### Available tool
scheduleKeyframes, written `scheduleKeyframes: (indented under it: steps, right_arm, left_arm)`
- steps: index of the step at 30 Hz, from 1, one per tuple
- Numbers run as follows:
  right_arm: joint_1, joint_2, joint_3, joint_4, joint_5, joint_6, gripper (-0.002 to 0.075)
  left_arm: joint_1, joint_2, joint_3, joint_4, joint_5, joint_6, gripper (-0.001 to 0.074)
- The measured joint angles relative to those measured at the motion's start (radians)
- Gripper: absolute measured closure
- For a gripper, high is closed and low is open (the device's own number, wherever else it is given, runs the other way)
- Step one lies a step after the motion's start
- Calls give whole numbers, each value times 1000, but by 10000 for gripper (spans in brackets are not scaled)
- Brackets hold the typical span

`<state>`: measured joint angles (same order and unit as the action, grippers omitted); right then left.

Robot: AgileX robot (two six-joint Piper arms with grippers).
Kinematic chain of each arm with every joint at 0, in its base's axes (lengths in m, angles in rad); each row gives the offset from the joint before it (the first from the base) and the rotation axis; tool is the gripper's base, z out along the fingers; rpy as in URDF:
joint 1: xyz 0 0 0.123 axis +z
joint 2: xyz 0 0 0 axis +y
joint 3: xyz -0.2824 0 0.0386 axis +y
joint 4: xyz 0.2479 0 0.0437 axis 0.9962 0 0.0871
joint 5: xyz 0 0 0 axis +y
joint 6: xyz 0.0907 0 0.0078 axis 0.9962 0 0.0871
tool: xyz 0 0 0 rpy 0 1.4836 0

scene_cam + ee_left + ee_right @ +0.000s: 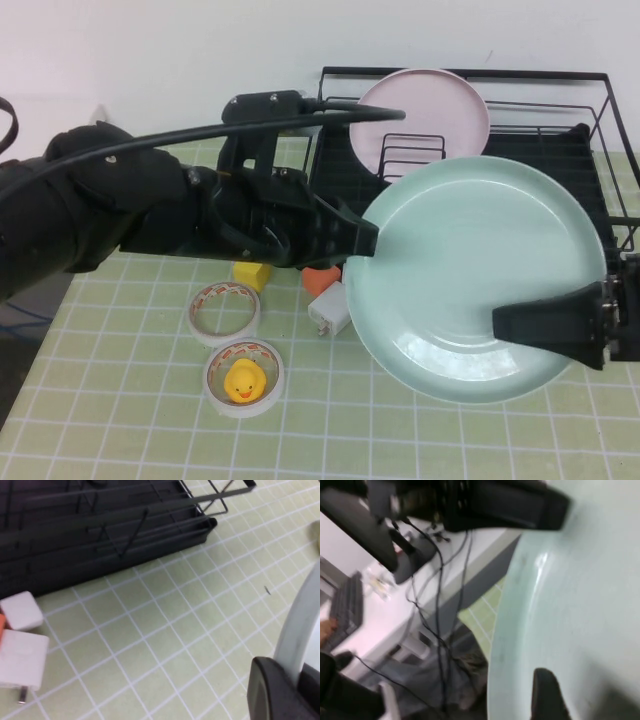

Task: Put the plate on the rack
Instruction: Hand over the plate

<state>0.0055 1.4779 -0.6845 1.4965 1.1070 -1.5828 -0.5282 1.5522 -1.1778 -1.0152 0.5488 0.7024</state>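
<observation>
Left gripper clamped the mint-green plate (480,275) on its near-left rim, right gripper (520,325) closing opposite, the plate held above the mat, just before the black rack (600,170) holding a pink plate (425,112).

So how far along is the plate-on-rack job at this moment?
Done: mint plate is lifted off the mat, gripped by left gripper, right gripper closing on the opposite rim. Left: setting it into the rack, where only a pink plate stands.
</observation>
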Motion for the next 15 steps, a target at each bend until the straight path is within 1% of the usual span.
scheduleKeyframes:
  steps: [5, 7, 9, 14, 15]
  right_arm:
    - [17, 5, -21, 8, -63, -88, 358]
    - [18, 5, -45, 8, -92, -109, 365]
    - [18, 7, -75, -1, -122, -118, 389]
    - [18, 13, -182, -70, -189, -124, 417]
    - [18, 13, -209, -89, -201, -124, 422]
  left_arm:
    - [5, 0, 0, 6, -16, 4, 729]
    - [5, 0, 0, 6, -16, 4, 703]
    - [5, 0, 0, 18, -14, 4, 642]
    - [7, -8, 0, 79, 10, -33, 358]
    - [9, -11, 0, 94, 17, -46, 316]
